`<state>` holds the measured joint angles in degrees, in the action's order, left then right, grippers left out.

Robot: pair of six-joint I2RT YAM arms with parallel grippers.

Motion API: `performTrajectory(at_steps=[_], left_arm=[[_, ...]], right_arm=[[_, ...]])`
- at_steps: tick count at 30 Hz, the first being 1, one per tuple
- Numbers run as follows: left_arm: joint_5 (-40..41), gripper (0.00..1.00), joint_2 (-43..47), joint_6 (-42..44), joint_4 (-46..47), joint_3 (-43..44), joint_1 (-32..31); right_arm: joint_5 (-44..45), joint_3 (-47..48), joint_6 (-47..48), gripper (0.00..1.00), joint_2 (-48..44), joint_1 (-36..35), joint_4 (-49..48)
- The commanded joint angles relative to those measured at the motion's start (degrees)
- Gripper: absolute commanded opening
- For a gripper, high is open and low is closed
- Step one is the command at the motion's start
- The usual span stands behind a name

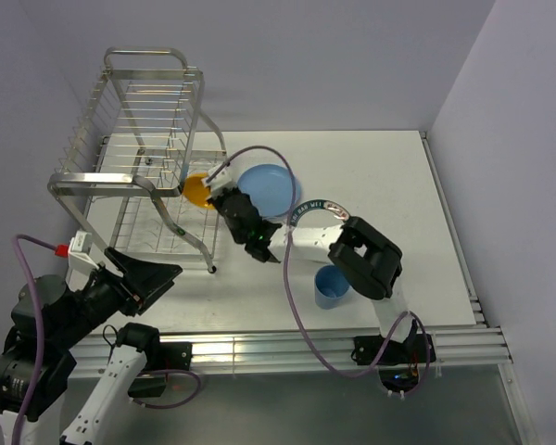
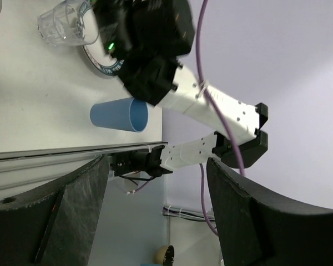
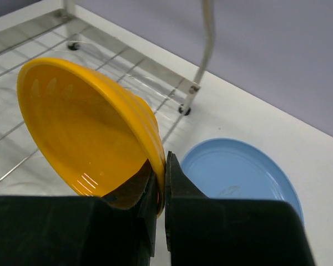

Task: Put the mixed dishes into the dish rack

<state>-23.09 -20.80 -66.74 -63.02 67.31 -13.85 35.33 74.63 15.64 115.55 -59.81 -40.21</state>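
Right fingers clenched on the rim of the orange-yellow bowl, which is held tilted on edge over the lower wire tier at the right side of the silver two-tier dish rack. Left fingers spread apart and grasping nothing, high at the near left, in front of the rack. Resting on the tabletop: light-blue plate just right of the bowl; white plate with teal lettered rim, partly hidden under the right arm, with the small clear glass beside it; small blue cup nearer the arm bases.
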Motion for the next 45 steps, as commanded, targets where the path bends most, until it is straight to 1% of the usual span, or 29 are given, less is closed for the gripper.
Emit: performTrajectory(at_steps=[1, 2, 4, 5, 6, 9, 15, 21, 27, 33, 36, 41, 45], left_arm=[[-1.1, 0.77, 1.5, 0.6, 2.3, -1.4, -0.1], [-1.1, 0.77, 1.5, 0.7, 2.5, -1.7, -0.1], [-1.1, 0.77, 1.6, 0.7, 2.7, -2.4, -0.1], [-1.3, 0.77, 1.7, 0.8, 3.0, -2.7, -0.1], [-1.4, 0.77, 1.8, 0.6, 3.2, -3.5, -0.1], [-1.6, 0.77, 2.5, 0.2, 4.3, -4.9, -0.1], [-1.4, 0.77, 3.7, -0.8, 4.2, -6.8, -0.1], [-1.3, 0.77, 4.5, -0.5, 3.9, -7.5, -0.1], [0.2, 0.77, 4.9, 0.5, 1.0, -5.6, -0.1], [-0.3, 0.77, 6.8, -0.7, 2.0, -7.8, -0.1], [-0.7, 0.77, 7.2, -0.5, 1.8, -8.7, -0.1], [-1.4, 0.77, 7.0, 0.8, 1.9, -9.0, -0.1], [-2.0, 0.78, 5.8, 3.1, 0.9, -8.2, -0.3]], right_arm=[[-5.3, 5.3, -6.1, 0.0, -0.9, 7.0, 2.1], [-9.0, 5.9, -5.8, 0.0, -0.7, 8.1, 2.6], [-10.4, 9.6, -4.8, 0.0, 0.5, 10.1, 4.4], [-11.1, 11.6, -4.7, 0.0, 2.6, 10.8, 5.8], [-11.0, 16.1, -4.9, 0.0, 3.9, 11.6, 8.5], [-12.3, 20.8, -4.8, 0.0, 7.2, 13.1, 8.7], [-14.9, 33.3, -4.2, 0.0, 15.5, 14.1, 11.8], [-14.6, 40.5, -3.6, 0.0, 22.2, 14.2, 10.9], [-15.6, 44.0, -0.7, 0.0, 26.2, 14.0, 9.3], [-15.3, 44.5, 4.6, 0.0, 28.2, 13.9, 5.7], [-15.7, 45.9, 6.7, 0.0, 29.0, 14.0, 5.6], [-15.7, 47.7, 11.0, 0.0, 31.0, 13.7, 4.5], [-15.4, 49.6, 12.1, 0.0, 32.9, 13.3, 4.3]])
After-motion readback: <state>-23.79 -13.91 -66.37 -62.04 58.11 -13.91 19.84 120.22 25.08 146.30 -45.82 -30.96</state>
